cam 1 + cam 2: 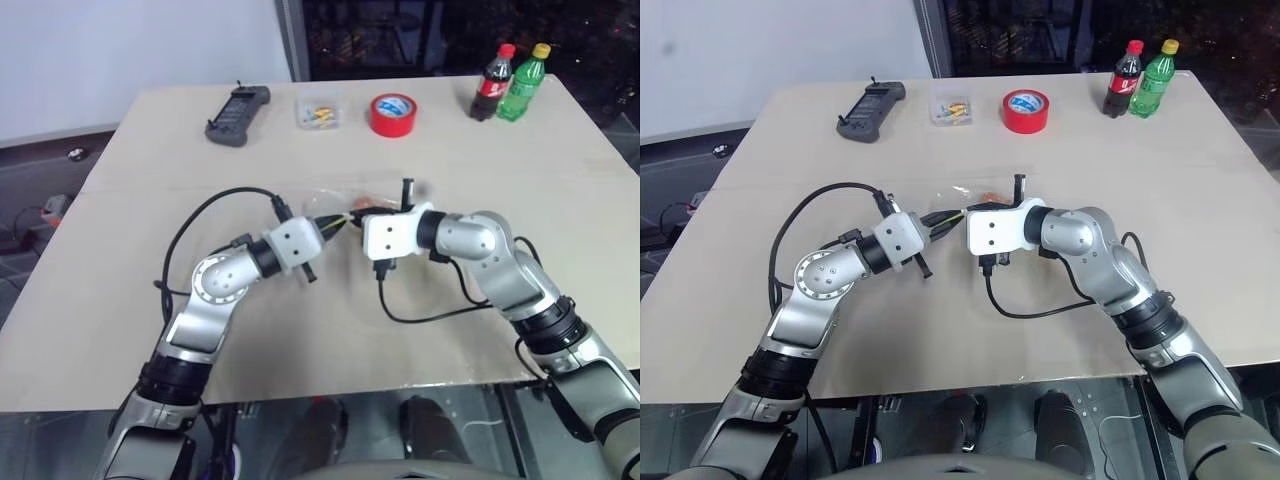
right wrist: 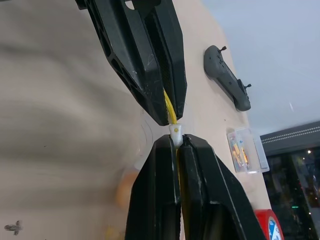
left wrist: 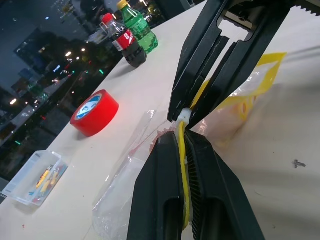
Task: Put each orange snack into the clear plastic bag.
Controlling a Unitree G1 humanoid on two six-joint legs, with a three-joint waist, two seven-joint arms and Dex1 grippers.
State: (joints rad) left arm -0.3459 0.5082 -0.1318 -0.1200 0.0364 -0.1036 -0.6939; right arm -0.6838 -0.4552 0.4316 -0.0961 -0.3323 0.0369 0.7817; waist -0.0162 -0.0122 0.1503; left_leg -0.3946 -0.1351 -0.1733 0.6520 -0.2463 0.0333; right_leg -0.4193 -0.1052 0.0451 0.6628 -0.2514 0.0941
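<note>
Fingers of both grippers, left (image 3: 184, 150) and right (image 2: 176, 145), pinch the clear plastic bag's (image 3: 235, 107) yellow seal strip tip-to-tip, strip running between them.

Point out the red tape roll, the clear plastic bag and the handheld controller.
red tape roll (image 1: 392, 114), left eye view, top face.
clear plastic bag (image 3: 125, 180), left wrist view, see-through film.
handheld controller (image 1: 870, 110), right eye view, body middle.
</note>
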